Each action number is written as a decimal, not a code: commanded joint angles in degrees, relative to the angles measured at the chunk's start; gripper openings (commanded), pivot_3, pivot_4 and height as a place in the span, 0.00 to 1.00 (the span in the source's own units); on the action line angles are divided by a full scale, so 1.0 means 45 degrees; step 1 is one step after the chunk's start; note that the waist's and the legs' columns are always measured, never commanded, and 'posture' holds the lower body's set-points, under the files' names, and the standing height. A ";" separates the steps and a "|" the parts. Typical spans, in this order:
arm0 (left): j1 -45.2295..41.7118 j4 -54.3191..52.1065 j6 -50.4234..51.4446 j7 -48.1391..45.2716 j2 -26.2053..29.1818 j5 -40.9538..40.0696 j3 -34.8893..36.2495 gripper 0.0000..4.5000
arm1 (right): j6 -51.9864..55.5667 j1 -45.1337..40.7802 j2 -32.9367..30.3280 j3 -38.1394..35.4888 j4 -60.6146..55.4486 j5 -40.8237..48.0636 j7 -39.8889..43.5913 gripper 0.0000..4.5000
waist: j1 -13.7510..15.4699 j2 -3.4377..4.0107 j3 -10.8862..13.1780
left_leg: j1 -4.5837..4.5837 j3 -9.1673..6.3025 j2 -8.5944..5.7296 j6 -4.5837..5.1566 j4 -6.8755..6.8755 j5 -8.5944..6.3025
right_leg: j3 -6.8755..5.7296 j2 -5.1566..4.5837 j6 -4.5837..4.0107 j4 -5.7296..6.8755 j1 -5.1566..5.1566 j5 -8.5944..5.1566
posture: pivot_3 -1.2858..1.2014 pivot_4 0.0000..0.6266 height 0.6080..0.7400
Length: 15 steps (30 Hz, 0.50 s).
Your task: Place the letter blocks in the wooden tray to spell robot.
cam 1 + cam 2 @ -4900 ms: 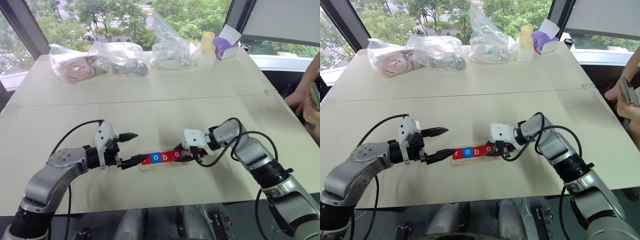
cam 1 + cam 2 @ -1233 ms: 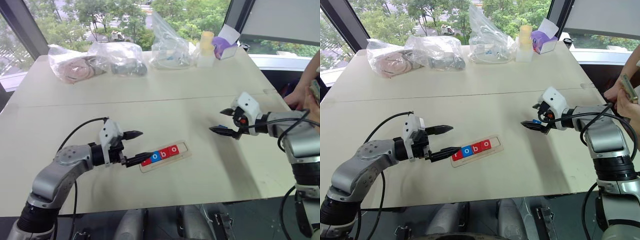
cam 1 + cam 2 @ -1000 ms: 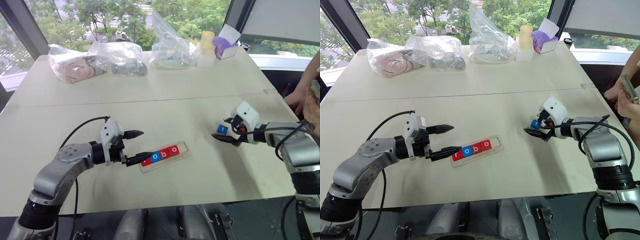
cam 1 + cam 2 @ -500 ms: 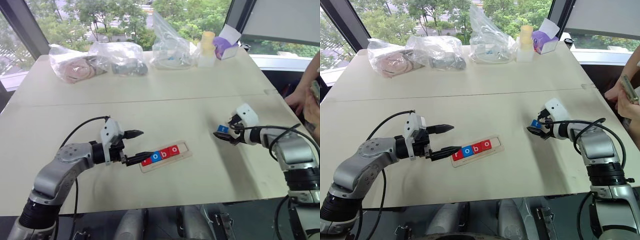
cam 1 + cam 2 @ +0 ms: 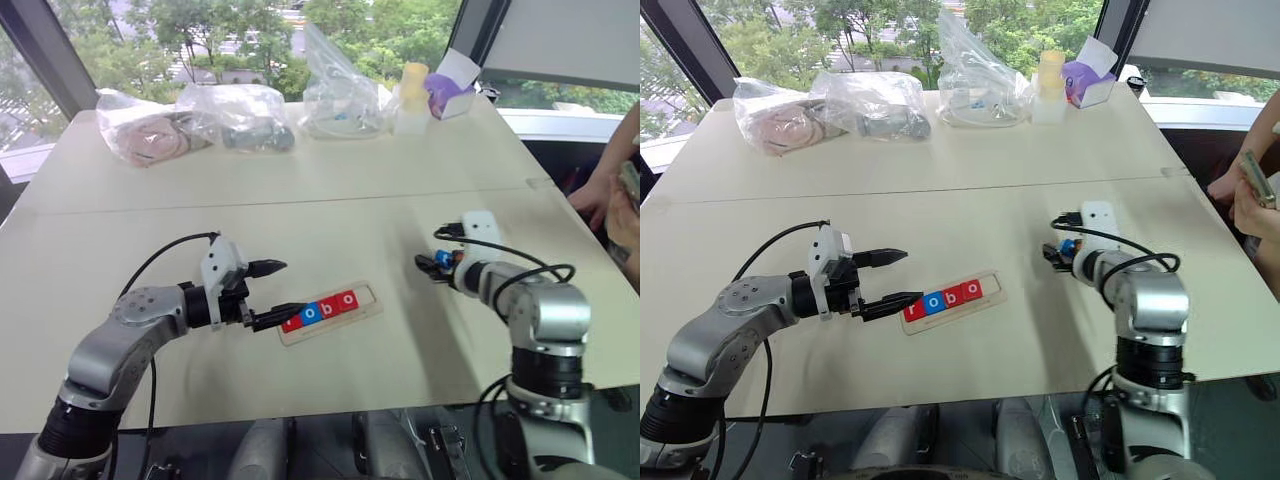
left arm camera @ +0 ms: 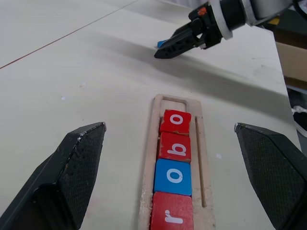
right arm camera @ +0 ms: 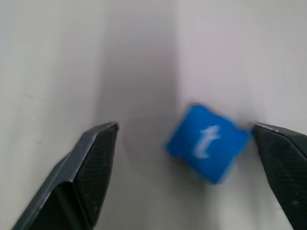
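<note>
Nearest us, the left gripper (image 5: 277, 293) hangs just beside the near-left end of the wooden tray (image 5: 366, 305), fingers spread wide, gripping nothing. In the tray we read four letter blocks in a row: red r (image 6: 171, 217), blue o (image 6: 173, 176), red b (image 6: 175, 148), red o (image 6: 175, 121); the slot past the last o is bare. The tray lies at a slant on the table (image 5: 300, 230).

Off to the right, well apart from the tray, the right gripper (image 5: 1055, 254) points down at the table with its fingers parted. The blue t block (image 7: 207, 142) lies on the table between the fingertips, close to one of them; it looks loose, not pinched, though the wrist view is blurred, so we can't be sure of contact.

Farther back, clear plastic bags (image 5: 240, 115) and a purple box (image 5: 452, 92) sit along the far edge. A person's hand (image 5: 598, 200) shows at the right edge.
</note>
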 commanded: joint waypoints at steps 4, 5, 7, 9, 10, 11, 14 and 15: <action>-0.0204 -0.0279 -0.0052 0.0005 -0.0035 -0.0065 0.0091 1.00 | 0.1363 -0.0465 0.2586 -0.0355 -0.0866 -0.1166 -0.2438 0.99 | -0.0005 0.0004 -0.0007 | 0.0000 0.0001 0.0000 0.0000 0.0000 0.0000 | -0.0001 0.0002 -0.0006 0.0007 -0.0007 -0.0002 | 0.52 0.24 1.00; -0.0211 -0.0283 -0.0040 0.0010 -0.0040 -0.0068 0.0091 1.00 | 0.1268 -0.0558 0.2819 -0.0498 -0.0750 -0.1275 -0.2625 0.99 | -0.0010 0.0006 -0.0008 | 0.0001 0.0001 0.0000 -0.0001 -0.0001 0.0000 | -0.0001 0.0003 -0.0006 0.0007 -0.0008 -0.0003 | 0.52 0.24 1.00; -0.0218 -0.0293 -0.0022 0.0025 -0.0041 -0.0060 0.0092 1.00 | 0.0983 -0.0790 0.3069 -0.0778 -0.0354 -0.1450 -0.2923 0.99 | -0.0021 0.0006 -0.0009 | 0.0000 0.0003 -0.0001 -0.0001 -0.0001 0.0001 | -0.0001 0.0004 -0.0004 0.0008 -0.0010 -0.0001 | 0.52 0.24 1.00; -0.0211 -0.0309 -0.0009 0.0058 -0.0045 -0.0045 0.0096 1.00 | 0.0740 -0.1071 0.3246 -0.1118 0.0191 -0.1572 -0.3177 0.99 | -0.0037 0.0003 -0.0013 | 0.0001 0.0005 -0.0001 -0.0001 -0.0001 0.0001 | -0.0001 0.0005 -0.0003 0.0007 -0.0008 0.0000 | 0.52 0.24 1.00; -0.0211 -0.0316 -0.0003 0.0076 -0.0050 -0.0039 0.0094 1.00 | 0.0665 -0.1168 0.3308 -0.1251 0.0383 -0.1598 -0.3269 0.99 | -0.0044 0.0002 -0.0014 | 0.0003 0.0005 -0.0001 -0.0001 0.0000 0.0001 | -0.0002 0.0005 -0.0003 0.0008 -0.0006 0.0000 | 0.52 0.24 1.00; -0.0206 -0.0326 0.0000 0.0101 -0.0054 -0.0029 0.0096 1.00 | 0.0555 -0.1253 0.3339 -0.1352 0.0596 -0.1579 -0.3320 0.99 | -0.0047 0.0001 -0.0016 | 0.0004 0.0005 -0.0001 -0.0001 0.0002 0.0001 | -0.0001 0.0005 -0.0005 0.0008 -0.0003 0.0000 | 0.52 0.24 1.00; -0.0162 -0.0376 0.0003 0.0163 -0.0061 -0.0025 0.0107 1.00 | 0.0309 -0.1406 0.3384 -0.1473 0.1010 -0.1525 -0.3453 0.99 | -0.0044 -0.0006 -0.0021 | 0.0019 0.0003 -0.0001 -0.0002 0.0005 0.0002 | -0.0005 0.0006 -0.0030 0.0009 0.0016 -0.0012 | 0.52 0.24 1.00; -0.0133 -0.0403 0.0001 0.0196 -0.0065 -0.0022 0.0114 1.00 | 0.0250 -0.1460 0.3424 -0.1495 0.1117 -0.1523 -0.3523 0.99 | -0.0051 -0.0007 -0.0022 | 0.0024 0.0003 -0.0001 -0.0002 0.0005 0.0002 | -0.0005 0.0006 -0.0037 0.0008 0.0023 -0.0015 | 0.52 0.24 1.00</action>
